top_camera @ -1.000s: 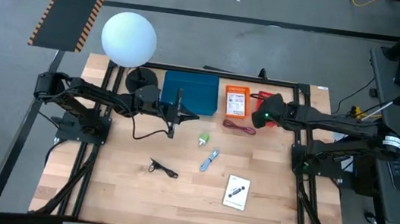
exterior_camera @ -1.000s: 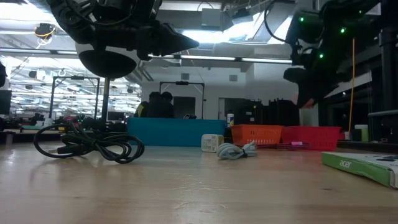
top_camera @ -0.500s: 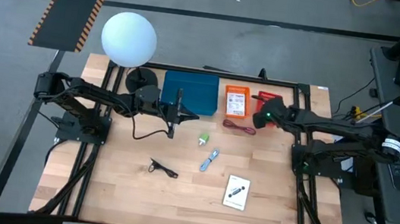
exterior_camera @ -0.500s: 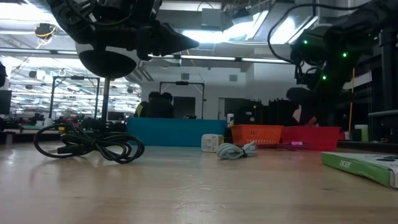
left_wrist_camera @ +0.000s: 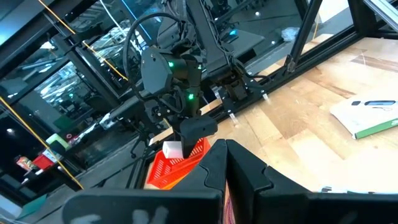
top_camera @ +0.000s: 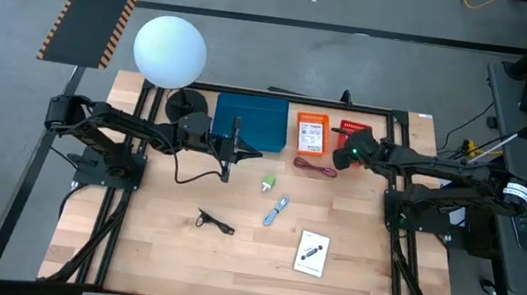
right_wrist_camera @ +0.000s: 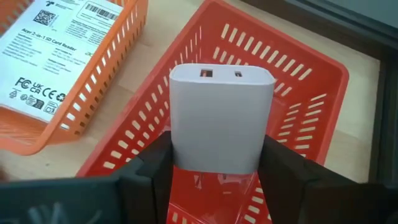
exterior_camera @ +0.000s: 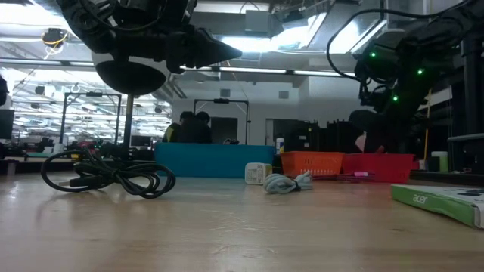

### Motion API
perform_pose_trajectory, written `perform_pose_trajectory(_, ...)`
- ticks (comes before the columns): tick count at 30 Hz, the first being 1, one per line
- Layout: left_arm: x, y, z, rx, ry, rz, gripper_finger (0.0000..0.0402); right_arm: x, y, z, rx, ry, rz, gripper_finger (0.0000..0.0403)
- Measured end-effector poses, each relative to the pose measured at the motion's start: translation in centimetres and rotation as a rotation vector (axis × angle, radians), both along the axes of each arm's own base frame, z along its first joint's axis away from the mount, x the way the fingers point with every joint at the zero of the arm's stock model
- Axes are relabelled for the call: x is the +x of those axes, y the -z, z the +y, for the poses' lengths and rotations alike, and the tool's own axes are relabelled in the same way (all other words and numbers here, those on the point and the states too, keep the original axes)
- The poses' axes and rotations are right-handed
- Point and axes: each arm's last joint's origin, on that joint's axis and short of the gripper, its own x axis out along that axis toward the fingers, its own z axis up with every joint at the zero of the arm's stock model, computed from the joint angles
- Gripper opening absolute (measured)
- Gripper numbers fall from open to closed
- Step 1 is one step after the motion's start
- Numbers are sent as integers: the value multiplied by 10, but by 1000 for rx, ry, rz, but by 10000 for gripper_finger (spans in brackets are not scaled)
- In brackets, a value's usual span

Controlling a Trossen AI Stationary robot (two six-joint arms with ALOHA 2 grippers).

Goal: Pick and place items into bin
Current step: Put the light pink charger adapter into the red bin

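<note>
My right gripper [right_wrist_camera: 221, 163] is shut on a white block [right_wrist_camera: 221, 118] with two ports in its end, hovering over a red basket [right_wrist_camera: 298, 93] at the table's far right [top_camera: 354, 130]. One white printed card [top_camera: 312, 133] lies in the orange basket [right_wrist_camera: 112, 68] beside it. The red cord [top_camera: 316, 168], green lump [top_camera: 268, 181], blue-white bundled cable, black cable piece [top_camera: 214, 222] and second white card [top_camera: 312, 253] lie on the tabletop. My left gripper [top_camera: 231, 150] is shut, holds nothing, and hangs at the near edge of the blue bin [top_camera: 252, 121]. My right gripper pinches the white block by its two side faces near the rear end [right_wrist_camera: 186, 152], one dark finger [right_wrist_camera: 152, 165] on each side. The fingers slant down from the table's right side. The block is lifted clear over the red basket, its ported end facing up toward the right wrist camera.
A white globe lamp [top_camera: 170, 50] stands at the far left corner, with its black base [top_camera: 186, 106] and a coiled black power cable [exterior_camera: 106, 172] near the left arm. The near half of the wooden table holds only a few scattered items. People sit in the room beyond.
My right gripper has come down toward the red basket and shifted slightly toward the near edge, still holding the white block. The left arm has kept still.
</note>
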Motion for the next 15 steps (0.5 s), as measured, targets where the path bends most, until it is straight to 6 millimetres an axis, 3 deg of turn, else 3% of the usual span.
perform_pose_trajectory(15, 0, 0, 0, 0, 0, 0, 4, 0, 0, 0, -1, -4, 3, 218)
